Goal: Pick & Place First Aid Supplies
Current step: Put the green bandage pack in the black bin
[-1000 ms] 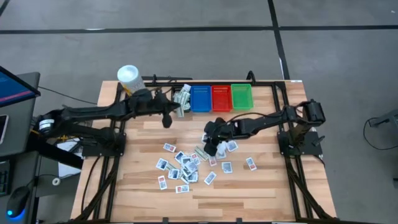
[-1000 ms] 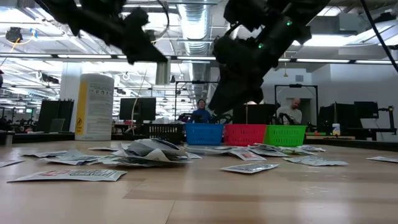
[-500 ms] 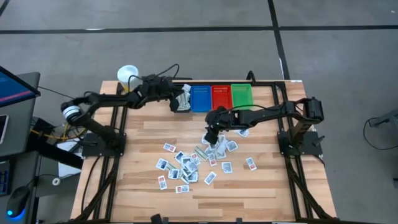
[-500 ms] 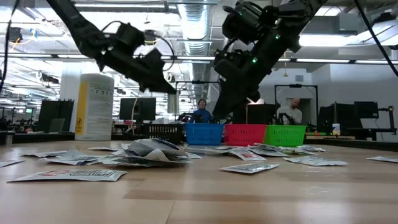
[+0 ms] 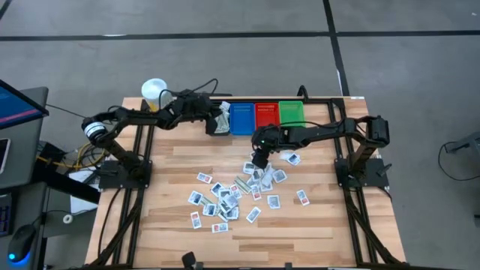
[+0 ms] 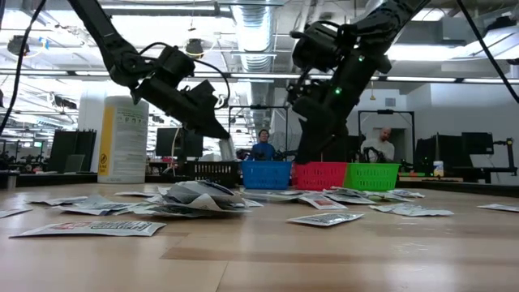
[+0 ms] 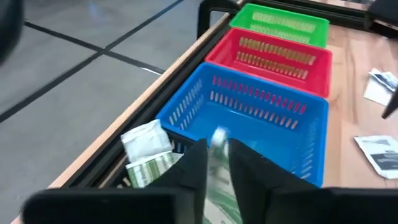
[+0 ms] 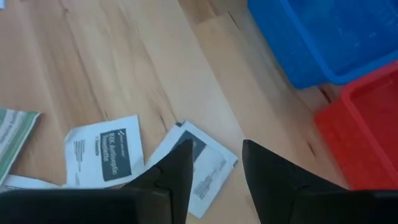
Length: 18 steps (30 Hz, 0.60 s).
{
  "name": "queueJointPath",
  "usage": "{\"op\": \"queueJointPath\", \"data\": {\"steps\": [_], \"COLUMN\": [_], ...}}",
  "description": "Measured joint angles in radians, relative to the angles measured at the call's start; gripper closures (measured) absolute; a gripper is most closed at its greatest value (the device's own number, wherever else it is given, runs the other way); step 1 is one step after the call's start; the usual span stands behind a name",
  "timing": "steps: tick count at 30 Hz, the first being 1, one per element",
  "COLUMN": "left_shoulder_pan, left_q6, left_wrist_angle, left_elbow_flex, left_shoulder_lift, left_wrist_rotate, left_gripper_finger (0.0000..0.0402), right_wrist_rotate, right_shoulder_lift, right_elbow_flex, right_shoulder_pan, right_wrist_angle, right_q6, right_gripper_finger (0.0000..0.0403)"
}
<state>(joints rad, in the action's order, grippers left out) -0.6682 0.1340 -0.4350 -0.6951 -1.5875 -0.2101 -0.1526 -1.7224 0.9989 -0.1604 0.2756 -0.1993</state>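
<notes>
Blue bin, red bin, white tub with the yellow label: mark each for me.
blue bin [image 7: 264, 118], left wrist view, bare floor inside the basket.
red bin [image 5: 267, 118], high view, middle of its inside.
white tub [image 6: 122, 138], low view, side wall beside the yellow label.

The right gripper [image 8: 214, 163] has its two dark fingers [image 8: 176, 171] parted, with nothing between them, above a light wooden tabletop [image 8: 112, 68]. Just beyond the fingertips lies a flat white packet with a dark panel [image 8: 208, 167]. Beside it lies a white rectangular packet with a black label [image 8: 101, 150]. Farther ahead stand a blue plastic bin [image 8: 329, 37] and a red plastic bin [image 8: 367, 124], side by side.
</notes>
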Motion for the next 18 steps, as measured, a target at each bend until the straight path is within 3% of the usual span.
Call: {"op": "queueJointPath", "data": {"steps": [10, 18], "left_shoulder_pan": [0.002, 0.04], "left_q6": [-0.012, -0.019], "left_wrist_angle": [0.124, 0.131], "left_elbow_flex": [0.0, 0.003], "left_shoulder_lift": [0.028, 0.182], "left_wrist_rotate": [0.083, 0.082], "left_gripper_finger": [0.0236, 0.0221], "right_wrist_rotate": [-0.006, -0.006], "right_shoulder_lift": [0.0, 0.0], "right_elbow_flex": [0.0, 0.0], "right_shoulder_pan": [0.0, 0.001], "right_wrist_angle": [-0.047, -0.055], "right_q6": [0.007, -0.008], "right_gripper_finger": [0.027, 0.0269]}}
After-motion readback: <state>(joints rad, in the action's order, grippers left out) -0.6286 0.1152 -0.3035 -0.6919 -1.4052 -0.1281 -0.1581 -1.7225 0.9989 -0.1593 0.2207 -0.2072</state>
